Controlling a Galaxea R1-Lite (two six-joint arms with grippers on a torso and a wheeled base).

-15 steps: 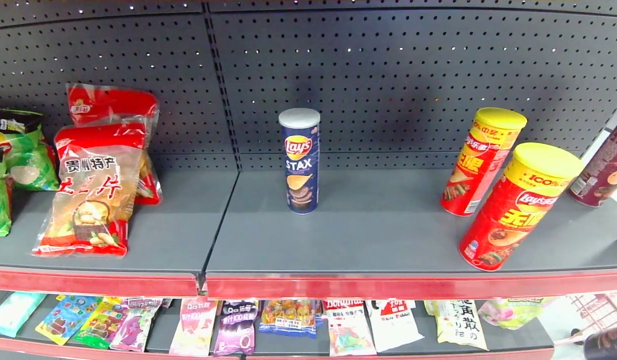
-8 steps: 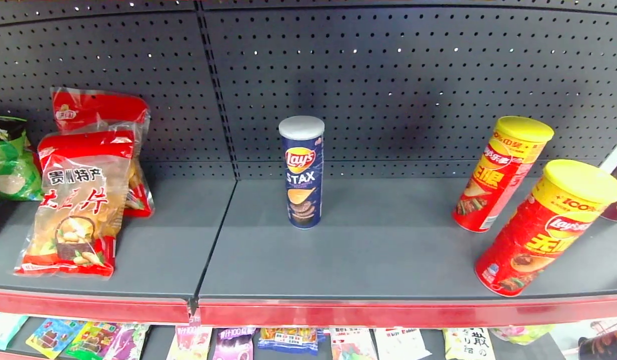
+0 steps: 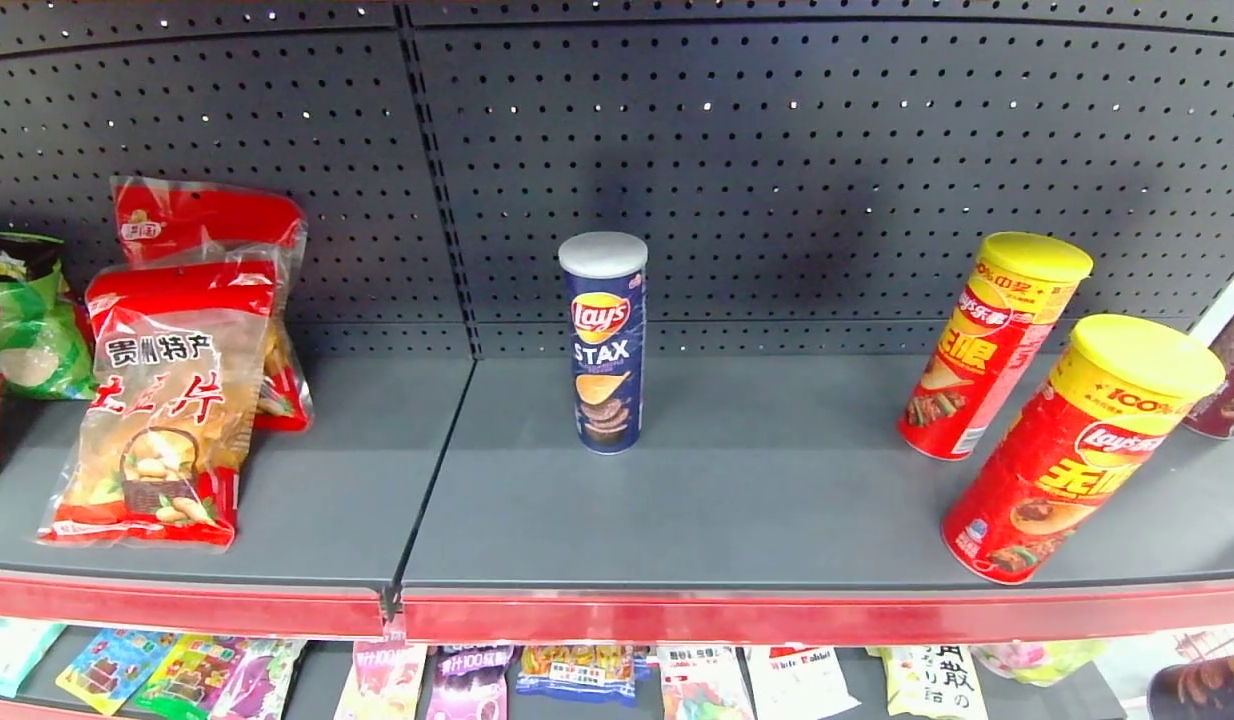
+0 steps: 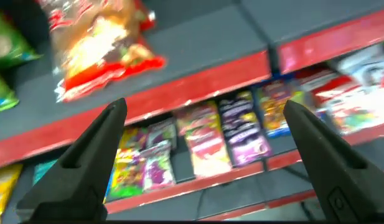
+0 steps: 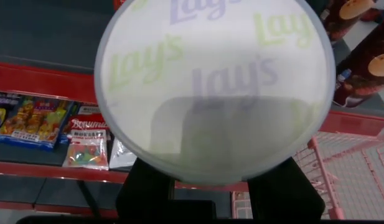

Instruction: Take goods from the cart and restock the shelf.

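Observation:
In the right wrist view a chip can's pale printed lid (image 5: 213,81) sits right before the camera, with my right gripper (image 5: 211,190) shut on the can below it. In the head view the dark top of this can (image 3: 1199,688) shows at the lower right corner, below the grey shelf (image 3: 757,500). My left gripper (image 4: 201,168) is open with nothing between its dark fingers (image 4: 86,168); it hangs in front of the shelf's red front edge (image 4: 198,84). A pink wire cart (image 5: 341,180) lies under the right arm.
On the shelf stand a blue chip can (image 3: 604,345), two tilted red cans with yellow lids (image 3: 987,345) (image 3: 1077,450), and a maroon can (image 3: 1227,390). Red snack bags (image 3: 167,400) and green bags (image 3: 27,330) lie left. Several packets (image 3: 597,675) fill the lower shelf.
The head camera has shifted, so the whole shelf sits lower in the picture than a second ago. The goods on the shelf have not moved.

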